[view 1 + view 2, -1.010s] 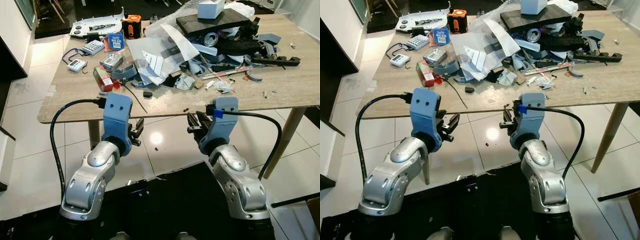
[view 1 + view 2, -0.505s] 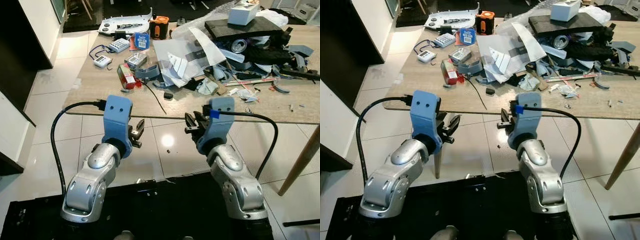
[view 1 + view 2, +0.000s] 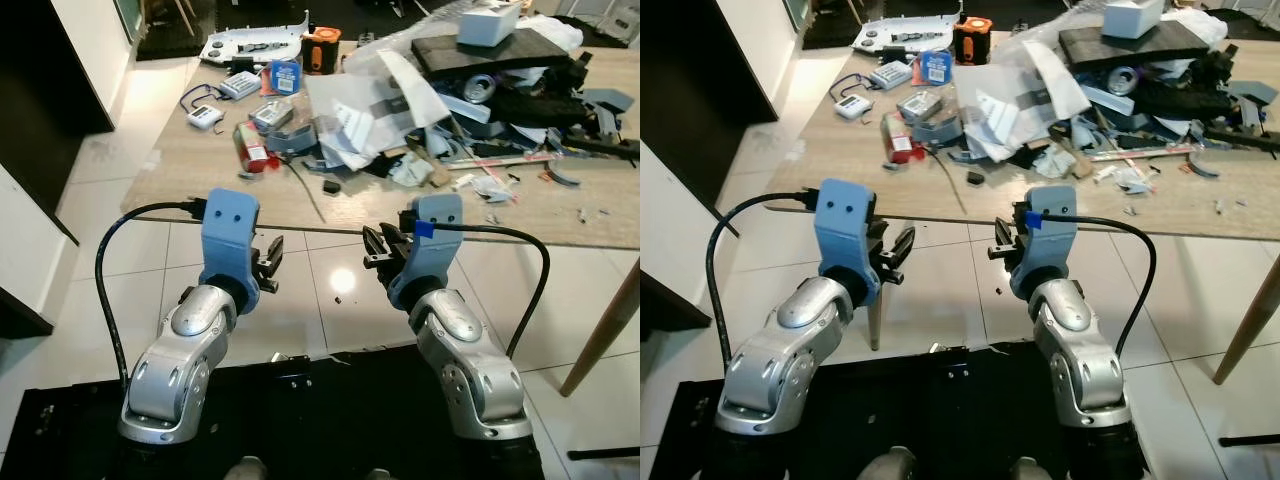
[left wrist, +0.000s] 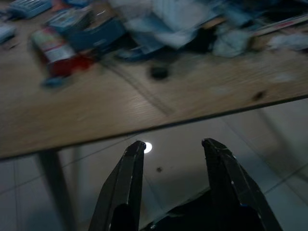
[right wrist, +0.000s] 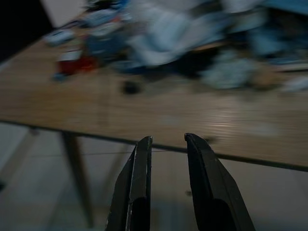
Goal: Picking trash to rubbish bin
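Scene: a wooden table on a white tiled floor, its far half heaped with litter, both robot arms held in front of its near edge.
Left gripper: one, above the table's height, short of its near edge; its two black fingers stand spread well apart, with nothing between them.
Right gripper: one, likewise short of the table edge; its fingers are parted by a narrow gap and hold nothing.
Trash: one large pile of crumpled paper and plastic sheets on the middle and right of the table, with scattered scraps along the near side.
Red packet: one, lying flat on the table left of the pile; its print is too small to read.
Black cable: one thin length running from the pile toward the near edge.
Small black piece: one, just beside the cable.
Drink can: one, on its side within the pile, under a dark slab.
White box: one, resting on top of the slab.
Handheld devices: two, a white one with a blue cord and a keypad unit, at the far left corner.
Blue packet: one; its label is unreadable.
Orange-and-black object: one, at the far edge.
Rubbish bin: cannot tell where it is.
Writing: none legible anywhere.
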`<state>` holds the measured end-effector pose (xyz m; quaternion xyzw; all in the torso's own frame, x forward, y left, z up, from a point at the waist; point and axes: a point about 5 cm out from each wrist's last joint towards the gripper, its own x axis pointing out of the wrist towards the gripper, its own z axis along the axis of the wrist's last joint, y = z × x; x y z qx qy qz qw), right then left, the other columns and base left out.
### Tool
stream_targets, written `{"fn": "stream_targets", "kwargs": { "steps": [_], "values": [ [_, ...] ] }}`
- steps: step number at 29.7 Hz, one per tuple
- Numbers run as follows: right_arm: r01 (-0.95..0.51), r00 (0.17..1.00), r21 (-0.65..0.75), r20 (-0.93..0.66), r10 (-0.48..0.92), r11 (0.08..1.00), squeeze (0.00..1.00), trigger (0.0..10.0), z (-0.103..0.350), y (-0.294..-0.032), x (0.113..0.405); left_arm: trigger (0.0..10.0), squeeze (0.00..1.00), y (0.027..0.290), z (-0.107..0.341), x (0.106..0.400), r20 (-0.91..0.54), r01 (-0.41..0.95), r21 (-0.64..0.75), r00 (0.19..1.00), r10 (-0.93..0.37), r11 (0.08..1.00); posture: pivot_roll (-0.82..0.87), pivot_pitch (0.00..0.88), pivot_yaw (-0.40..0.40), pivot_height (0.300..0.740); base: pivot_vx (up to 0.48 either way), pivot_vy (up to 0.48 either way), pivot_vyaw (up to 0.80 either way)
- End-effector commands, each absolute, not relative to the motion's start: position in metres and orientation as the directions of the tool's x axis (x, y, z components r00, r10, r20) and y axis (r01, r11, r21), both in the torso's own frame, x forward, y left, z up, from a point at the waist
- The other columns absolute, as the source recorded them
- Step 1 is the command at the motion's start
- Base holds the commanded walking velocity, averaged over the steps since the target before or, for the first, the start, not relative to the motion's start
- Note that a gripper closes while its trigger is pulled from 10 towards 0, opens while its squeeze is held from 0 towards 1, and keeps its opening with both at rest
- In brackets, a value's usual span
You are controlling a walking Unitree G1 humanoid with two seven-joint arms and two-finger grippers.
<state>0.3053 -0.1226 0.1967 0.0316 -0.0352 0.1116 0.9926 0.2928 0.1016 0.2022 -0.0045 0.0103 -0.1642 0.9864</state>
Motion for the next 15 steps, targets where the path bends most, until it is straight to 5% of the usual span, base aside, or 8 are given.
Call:
{"fn": "stream_targets", "kwargs": {
  "steps": [1,15],
  "values": [
    [-0.224,0.973,0.065,0.061,0.221,0.972,0.0,10.0,0.1928,-0.122,0.3037,10.0,0.0,0.1019,0.1981,0.2924,-0.034,0.319,-0.021,0.947,-0.32,0.947,0.03,0.166,0.047,0.74,0.0,0.0,0.0],
    [-0.221,0.974,0.067,0.063,0.217,0.973,0.0,10.0,0.1935,-0.122,0.3046,10.0,0.0,0.1018,0.1999,0.2924,-0.023,0.325,-0.027,0.945,-0.326,0.945,0.04,0.173,0.044,0.74,0.0,0.0,0.0]
  ]
}}
